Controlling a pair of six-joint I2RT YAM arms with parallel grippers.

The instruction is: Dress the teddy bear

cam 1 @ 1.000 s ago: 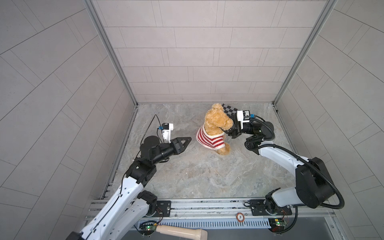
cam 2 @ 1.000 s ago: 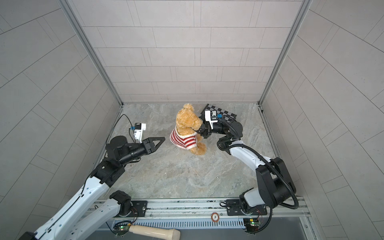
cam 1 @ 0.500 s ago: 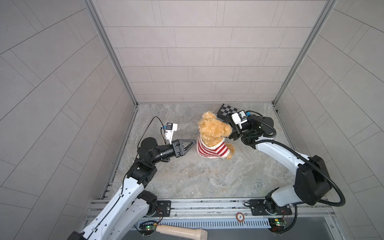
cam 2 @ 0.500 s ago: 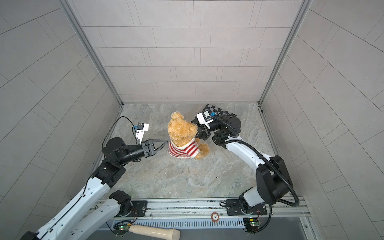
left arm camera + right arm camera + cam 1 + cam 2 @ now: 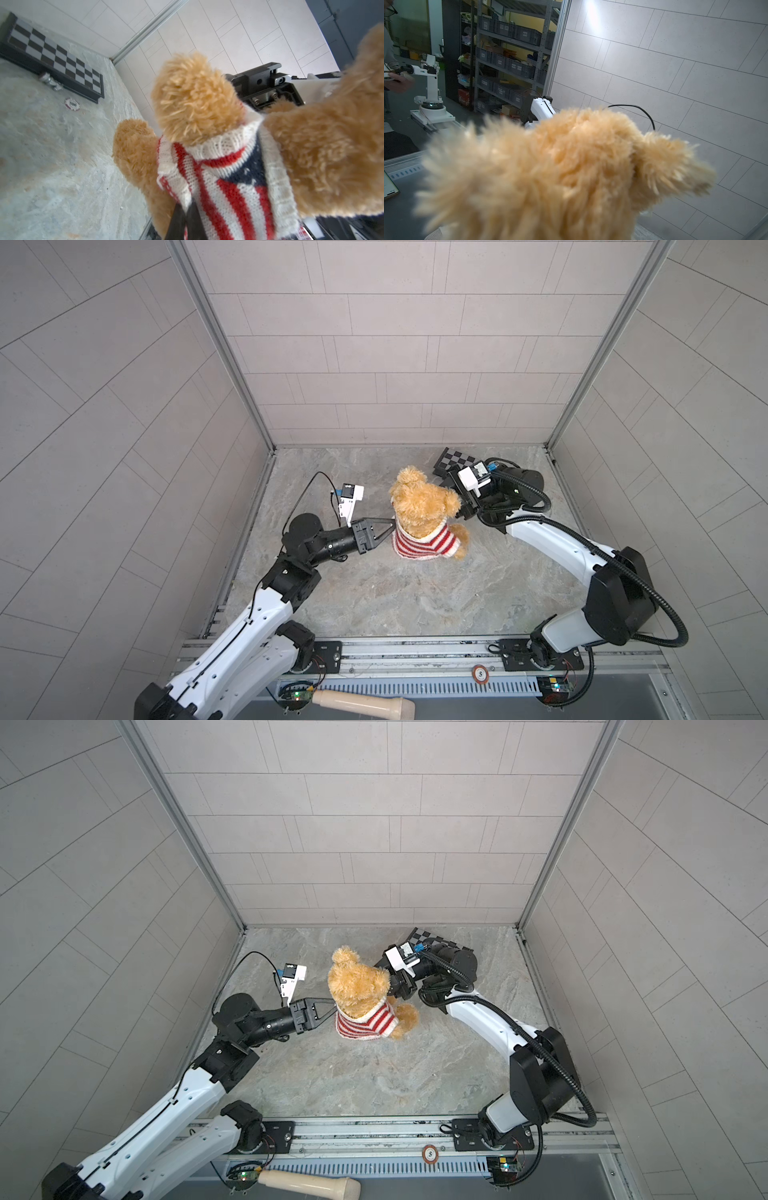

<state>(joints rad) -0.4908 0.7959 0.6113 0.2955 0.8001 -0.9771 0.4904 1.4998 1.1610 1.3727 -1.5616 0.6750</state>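
Closing in: the left end effector (image 5: 390, 527) has slid right to the teddy bear (image 5: 424, 506) and snapped closed!
Both top views: the bear sits upright on the table (image 5: 395, 601), far of centre, in a striped sweater (image 5: 419, 545); left tips touch the sweater's left side, and the right end effector (image 5: 460, 512) grips the head from the right. Left wrist: pinched fingers (image 5: 176, 222) meet the knit. Right wrist: fur everywhere, fingers hidden.

right hand (image 5: 464, 508) tips hidden behind teddy bear (image 5: 422, 506), its near fur blurred
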